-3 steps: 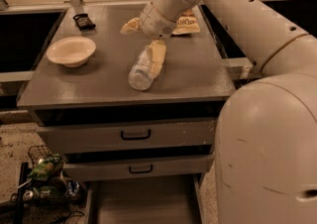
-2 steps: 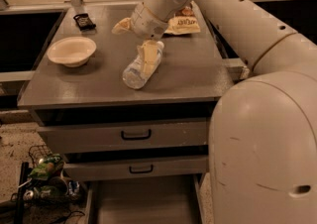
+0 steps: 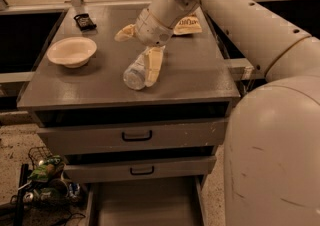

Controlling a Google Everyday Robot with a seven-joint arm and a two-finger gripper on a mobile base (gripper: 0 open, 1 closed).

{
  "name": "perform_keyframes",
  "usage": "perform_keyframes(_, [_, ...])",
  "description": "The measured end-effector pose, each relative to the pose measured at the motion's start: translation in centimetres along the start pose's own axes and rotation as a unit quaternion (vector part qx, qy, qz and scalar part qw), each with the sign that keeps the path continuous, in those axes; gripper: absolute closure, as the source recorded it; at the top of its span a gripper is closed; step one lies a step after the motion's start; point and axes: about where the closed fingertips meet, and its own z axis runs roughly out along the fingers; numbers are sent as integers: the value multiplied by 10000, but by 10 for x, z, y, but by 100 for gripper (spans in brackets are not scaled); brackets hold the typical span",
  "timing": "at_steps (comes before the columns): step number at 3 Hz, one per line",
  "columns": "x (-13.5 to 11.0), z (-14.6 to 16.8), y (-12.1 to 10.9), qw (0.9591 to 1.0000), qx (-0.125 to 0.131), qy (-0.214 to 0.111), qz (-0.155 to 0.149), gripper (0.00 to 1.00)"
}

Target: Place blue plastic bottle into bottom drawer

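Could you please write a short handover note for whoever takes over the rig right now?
Pincer: low over the cabinet top, right of the bowl, shut on the blue plastic bottle.
Bottle: tilted, base toward the camera; whether it is lifted off the top cannot be told.
Bottom drawer: pulled open, visible floor bare.
Done: grasp. Left: carry the bottle down into the bottom drawer and release.

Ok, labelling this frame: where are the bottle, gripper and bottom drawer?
blue plastic bottle [image 3: 133, 76]: camera view, clear near end.
gripper [image 3: 145, 71]: camera view, between fingertips, around bottle.
bottom drawer [image 3: 145, 204]: camera view, bare floor.
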Motion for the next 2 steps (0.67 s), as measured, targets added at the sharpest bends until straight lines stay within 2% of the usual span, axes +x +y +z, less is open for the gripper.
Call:
perform_keyframes(1, [0,0,0,10000,0,0,0,0])
perform_keyframes(2, [15,5,0,9993,-103,335,99,0])
